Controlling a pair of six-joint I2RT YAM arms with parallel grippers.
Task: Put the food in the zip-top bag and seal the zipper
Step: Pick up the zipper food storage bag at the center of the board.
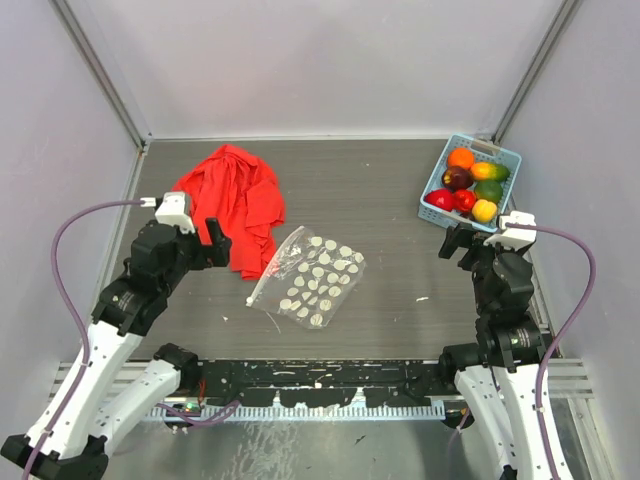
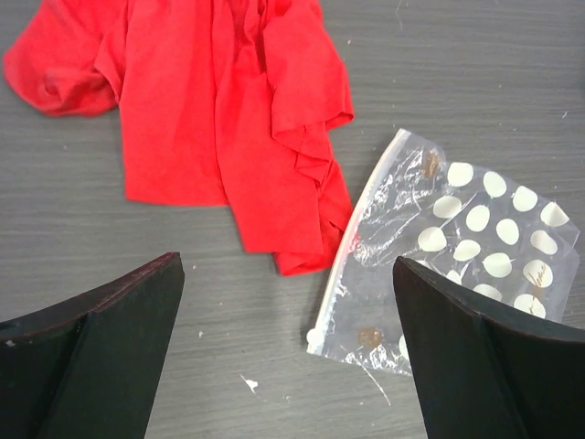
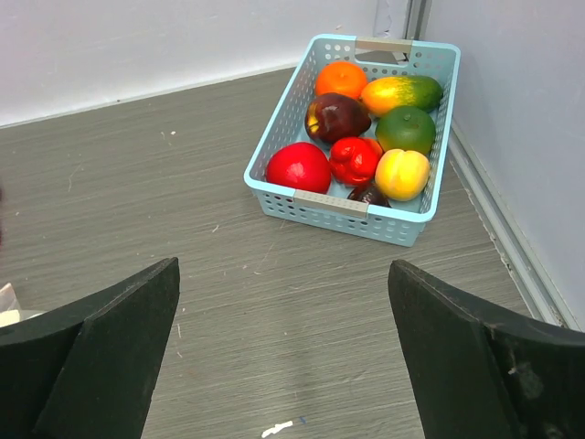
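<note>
While the food (image 3: 355, 160) sits heaped in the light blue basket (image 3: 340, 212) at the far right corner of the counter (image 1: 380, 190), your right arm (image 1: 505, 285) is the nearer one. The basket lies ahead of the right jaws, slightly to their right and well apart from them. Those jaws stand wide apart, holding and touching nothing. The zip-top bag (image 1: 315, 275) lies flat in the middle of the counter, nearer your left arm (image 1: 140, 290), ahead and to the right of the left jaws. Its zipper (image 2: 352, 233) is the edge facing that arm. It runs diagonally from near-left to far-right, just beside the red cloth (image 2: 228, 119). The left jaws are likewise spread wide and empty, clear of both bag and cloth.
</note>
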